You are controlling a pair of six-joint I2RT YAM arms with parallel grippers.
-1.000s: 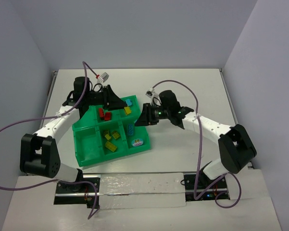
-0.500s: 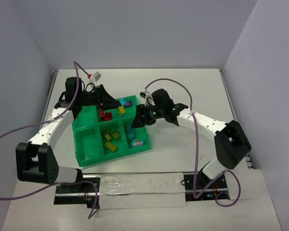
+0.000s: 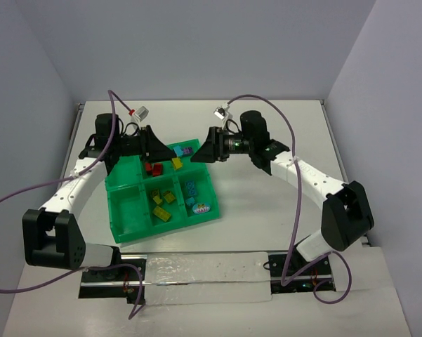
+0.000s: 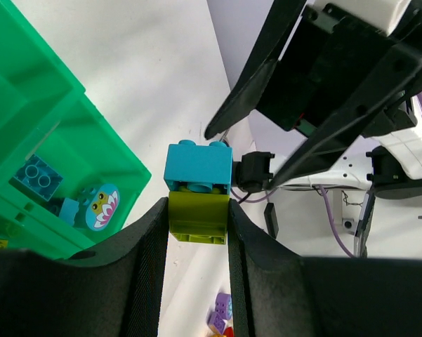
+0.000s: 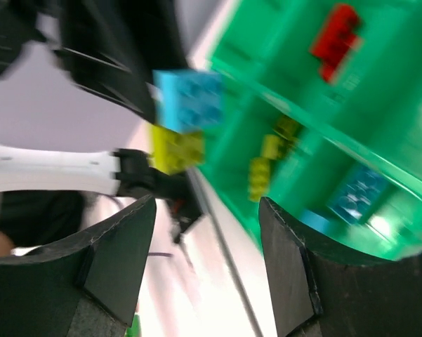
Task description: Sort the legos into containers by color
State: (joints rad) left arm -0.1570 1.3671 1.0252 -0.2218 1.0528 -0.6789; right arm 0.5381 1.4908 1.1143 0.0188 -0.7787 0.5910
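Left wrist | left tool (image 4: 196, 210) clamps stacked blue-on-lime legos (image 4: 199, 168) | right tool (image 5: 207, 232) spread apart | printed disc (image 4: 100, 206): perhaps a face

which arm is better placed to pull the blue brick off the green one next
Probably the right. The left gripper is shut on the yellow-green brick, with the blue brick sticking out free beyond it. The right gripper is open, empty and faces that pair.

Bright, even overhead light; only soft shadows on the white table (image 3: 253, 203). The right wrist view is motion-smeared, the green tray (image 5: 393, 91) blurred; the left wrist view shows the stacked bricks (image 4: 199, 193) crisp.
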